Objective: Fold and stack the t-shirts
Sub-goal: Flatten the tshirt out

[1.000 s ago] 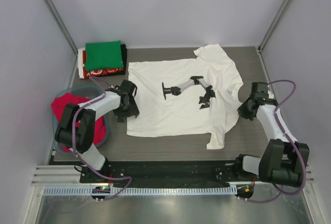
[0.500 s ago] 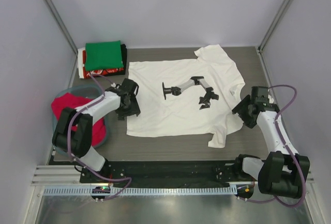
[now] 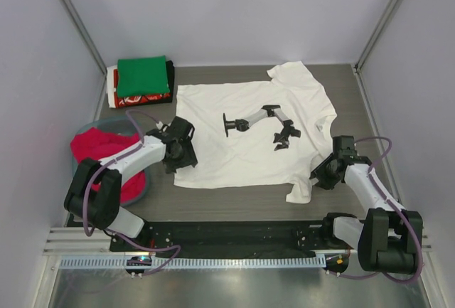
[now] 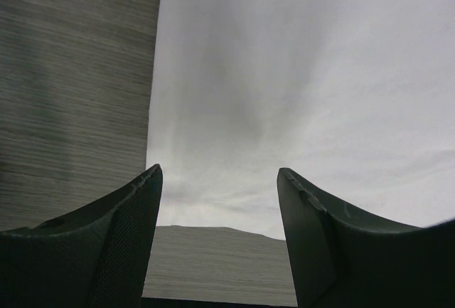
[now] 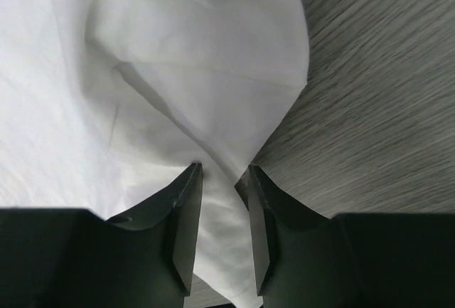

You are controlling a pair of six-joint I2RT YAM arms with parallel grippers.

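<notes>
White t-shirt [image 3: 245,158]: spread flat at mid-table [image 3: 234,201], neck toward 3 o'clock, hem toward 9 o'clock, with a black print [image 3: 259,123] on the chest.
Folded stack: at 10 o'clock from the white tee, with the green t-shirt [image 3: 142,75] on top, the black t-shirt [image 3: 170,77] showing at its edge and the red-and-white t-shirt [image 3: 138,99] below.
Red t-shirt [image 3: 103,148]: bunched in the grey-blue tub [image 3: 147,180], at 8 o'clock from the white tee.
Left gripper [image 3: 186,158]: sits low at the white tee's 8 o'clock corner.
Left wrist view adds: the jaws [image 4: 219,173] are spread wide with nothing between them. Smooth white cloth fills the frame from 12 to 4 o'clock. Bare wood-grain table [image 4: 71,73] fills the 9 to 11 o'clock side and shows again at 6 o'clock.
Right gripper [image 3: 318,174]: sits at the tee's 4 o'clock, against the near sleeve [image 3: 302,188].
Right wrist view adds: the fingers [image 5: 183,215] stand narrowly apart. A creased ridge of the sleeve [image 5: 206,52] runs down into the gap, and cloth shows between the tips. I cannot tell whether they already pinch it. The table [image 5: 377,94] lies bare at 2 o'clock.
Top view alone shows: both arms low at opposite ends of the near edge of the tee, well apart.
</notes>
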